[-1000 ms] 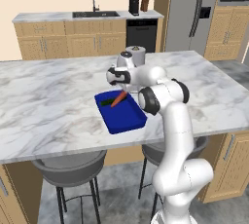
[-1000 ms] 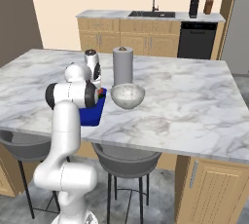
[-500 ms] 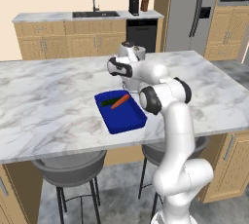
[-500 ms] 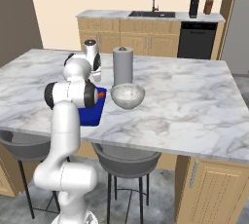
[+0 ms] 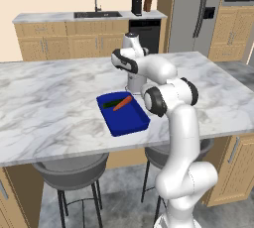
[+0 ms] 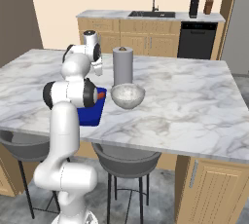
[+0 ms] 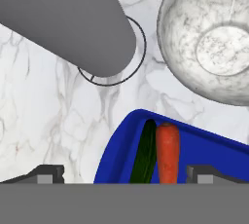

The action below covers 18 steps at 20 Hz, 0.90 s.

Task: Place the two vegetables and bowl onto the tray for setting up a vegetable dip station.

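Observation:
The deep blue tray (image 5: 130, 123) lies on the marble island, and the orange carrot (image 5: 122, 103) and dark green cucumber (image 5: 111, 105) rest side by side inside it. In the hand view the carrot (image 7: 168, 152) and cucumber (image 7: 145, 157) show at the tray's rim (image 7: 115, 146). The whitish-grey marbled bowl (image 6: 128, 95) stands on the counter just right of the tray (image 6: 89, 113), apart from it, and appears again as the bowl (image 7: 214, 43) at upper right. My gripper (image 6: 98, 69) hangs above the tray's far end, open and holding nothing (image 7: 125, 175).
A tall grey paper towel roll (image 6: 122, 65) stands right behind the bowl and close to my hand; the roll (image 7: 68, 18) leans across the hand view. Two stools (image 6: 127, 159) sit under the island's near edge. Bare marble stretches to the right.
My hand has lifted away from the tray and drawn back toward the paper towel roll, jaws now open after letting go of the carrot. The carrot has come to lie in the tray beside the cucumber.

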### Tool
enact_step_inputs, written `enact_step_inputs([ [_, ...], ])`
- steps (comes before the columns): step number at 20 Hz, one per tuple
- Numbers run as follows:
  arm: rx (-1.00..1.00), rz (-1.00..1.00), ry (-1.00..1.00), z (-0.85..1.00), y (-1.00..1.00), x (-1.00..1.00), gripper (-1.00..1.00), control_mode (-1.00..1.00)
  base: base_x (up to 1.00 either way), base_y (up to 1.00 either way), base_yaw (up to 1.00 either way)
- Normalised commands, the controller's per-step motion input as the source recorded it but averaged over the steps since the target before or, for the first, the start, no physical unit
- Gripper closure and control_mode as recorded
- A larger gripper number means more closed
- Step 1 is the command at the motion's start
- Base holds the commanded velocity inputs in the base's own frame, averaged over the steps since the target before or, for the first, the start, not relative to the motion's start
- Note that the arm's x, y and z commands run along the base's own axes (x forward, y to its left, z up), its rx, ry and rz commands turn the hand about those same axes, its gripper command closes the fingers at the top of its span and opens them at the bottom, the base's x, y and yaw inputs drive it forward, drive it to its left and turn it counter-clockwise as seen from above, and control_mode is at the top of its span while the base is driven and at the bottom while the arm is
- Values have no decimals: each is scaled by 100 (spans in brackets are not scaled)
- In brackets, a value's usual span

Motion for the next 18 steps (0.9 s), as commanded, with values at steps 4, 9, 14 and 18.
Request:
enact_step_inputs([
  [4,-7,0,7,22,-29,-51,-100,-100,0,0,0],
  [9,-6,6,8,15,-41,-54,-100,-100,0,0,0],
  [14,-1,9,9,2,-37,-65,-100,-100,0,0,0],
  [18,0,10,7,0,-30,-77,-100,-100,0,0,0],
])
